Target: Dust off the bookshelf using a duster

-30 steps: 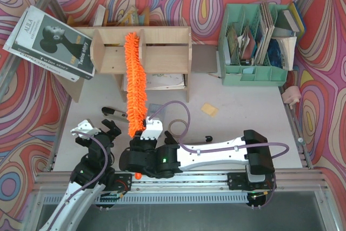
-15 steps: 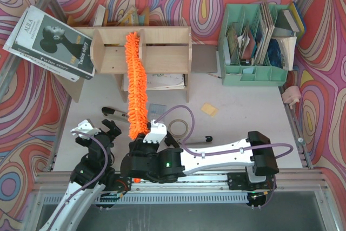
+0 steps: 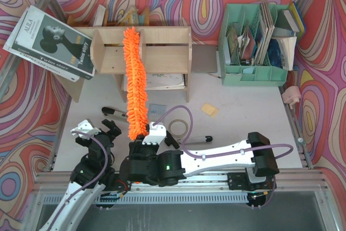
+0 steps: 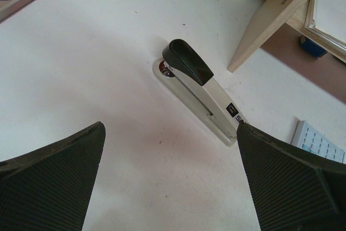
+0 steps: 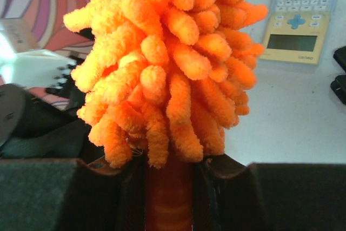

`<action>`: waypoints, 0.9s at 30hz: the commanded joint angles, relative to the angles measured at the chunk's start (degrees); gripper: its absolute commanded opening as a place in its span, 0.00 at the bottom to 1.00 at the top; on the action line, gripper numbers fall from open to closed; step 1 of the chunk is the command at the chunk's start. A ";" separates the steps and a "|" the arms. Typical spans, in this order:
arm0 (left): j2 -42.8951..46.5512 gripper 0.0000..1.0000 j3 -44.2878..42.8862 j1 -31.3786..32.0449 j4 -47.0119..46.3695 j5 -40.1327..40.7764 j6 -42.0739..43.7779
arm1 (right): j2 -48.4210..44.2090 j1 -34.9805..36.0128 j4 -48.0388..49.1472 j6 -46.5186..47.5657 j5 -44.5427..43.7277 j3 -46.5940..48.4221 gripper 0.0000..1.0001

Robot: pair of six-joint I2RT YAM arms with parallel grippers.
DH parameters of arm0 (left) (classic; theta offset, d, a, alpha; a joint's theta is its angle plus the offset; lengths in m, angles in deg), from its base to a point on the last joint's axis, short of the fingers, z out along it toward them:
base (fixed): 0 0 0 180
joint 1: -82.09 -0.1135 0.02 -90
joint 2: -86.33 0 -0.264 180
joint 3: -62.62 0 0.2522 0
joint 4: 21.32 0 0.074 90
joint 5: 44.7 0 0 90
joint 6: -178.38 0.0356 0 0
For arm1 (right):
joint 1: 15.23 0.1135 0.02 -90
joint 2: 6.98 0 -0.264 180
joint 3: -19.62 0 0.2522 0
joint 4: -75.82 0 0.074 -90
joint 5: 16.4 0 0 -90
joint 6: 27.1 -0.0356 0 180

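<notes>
The light plywood bookshelf (image 3: 162, 52) stands at the back of the table; one of its legs (image 4: 273, 22) shows in the left wrist view. The orange fluffy duster (image 3: 134, 82) lies lengthwise from my right gripper up over the shelf's top, its tip at the back edge beside the middle divider. My right gripper (image 3: 145, 143) is shut on the duster's orange handle (image 5: 167, 198), just below the fluffy head (image 5: 162, 52). My left gripper (image 3: 100, 131) is open and empty, low over the table near the front left; its fingertips (image 4: 65, 160) frame bare tabletop.
A stapler (image 4: 200, 87) lies just ahead of my left gripper, also seen from above (image 3: 114, 113). A calculator (image 5: 297, 17) lies beside the duster. A mint-green file organiser (image 3: 254, 41) stands at the back right, a book (image 3: 51, 41) leans at the back left, and a pen (image 3: 197, 139) lies near my right arm.
My right arm has pushed the duster farther back, so its tip has slid along the shelf top towards the rear edge. The left arm has not moved.
</notes>
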 commanded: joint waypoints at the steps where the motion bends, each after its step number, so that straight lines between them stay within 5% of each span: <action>1: 0.79 0.98 -0.66 0.07 -0.40 -0.12 0.43 | -4.26 1.71 1.80 1.24 -9.27 2.11 0.00; 16: 0.80 0.98 -0.65 0.04 -0.19 0.18 0.25 | 0.88 -1.45 -0.35 -3.13 3.50 0.11 0.00; 27: 0.80 0.98 -0.66 0.04 -0.29 0.18 0.25 | -4.48 -1.12 4.78 6.95 -5.05 2.01 0.00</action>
